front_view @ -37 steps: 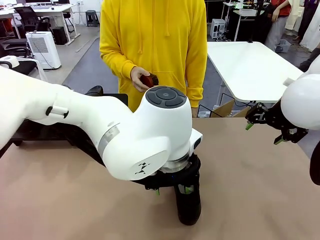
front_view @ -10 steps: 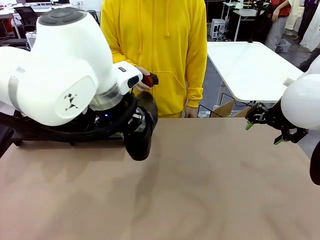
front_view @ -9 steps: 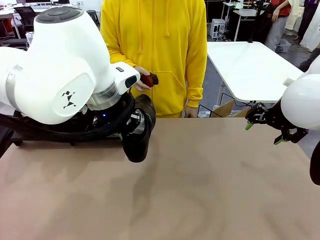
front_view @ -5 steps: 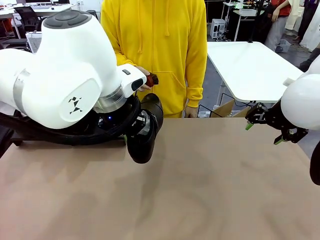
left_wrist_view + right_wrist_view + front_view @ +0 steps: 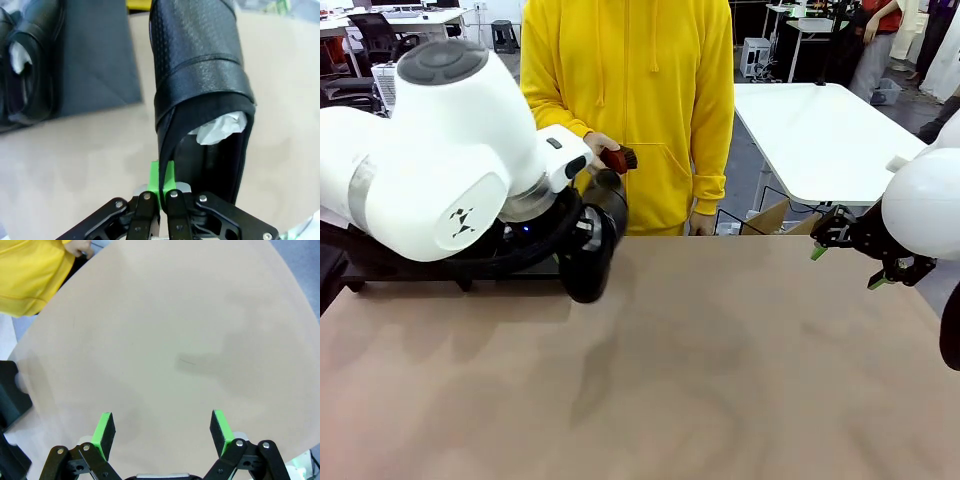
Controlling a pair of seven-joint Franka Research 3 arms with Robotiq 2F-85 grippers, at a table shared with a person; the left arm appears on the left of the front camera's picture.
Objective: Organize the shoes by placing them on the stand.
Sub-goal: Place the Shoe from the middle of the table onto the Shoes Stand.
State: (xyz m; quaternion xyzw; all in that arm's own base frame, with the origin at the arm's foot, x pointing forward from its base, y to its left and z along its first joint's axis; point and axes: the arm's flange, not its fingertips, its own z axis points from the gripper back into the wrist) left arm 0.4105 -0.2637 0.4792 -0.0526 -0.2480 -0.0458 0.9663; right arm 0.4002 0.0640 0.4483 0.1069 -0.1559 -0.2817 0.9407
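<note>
My left gripper is shut on the heel rim of a glossy black shoe with white paper stuffing inside. In the front view that shoe hangs with its toe pointing away just above the table's far left, at the right end of the black stand. The left wrist view has the stand's flat panel just beside the held shoe, and another black shoe lies on it at the far side. My right gripper hovers open at the table's right edge, with bare tabletop between its fingers.
A person in a yellow hoodie stands at the far side holding a small red-handled brush right behind the held shoe. The tan tabletop spreads out to the right. A white table stands beyond.
The left arm has carried the shoe from the table's middle front back and left to the stand; over the last second it shifted slightly farther back. The right arm has not moved.
</note>
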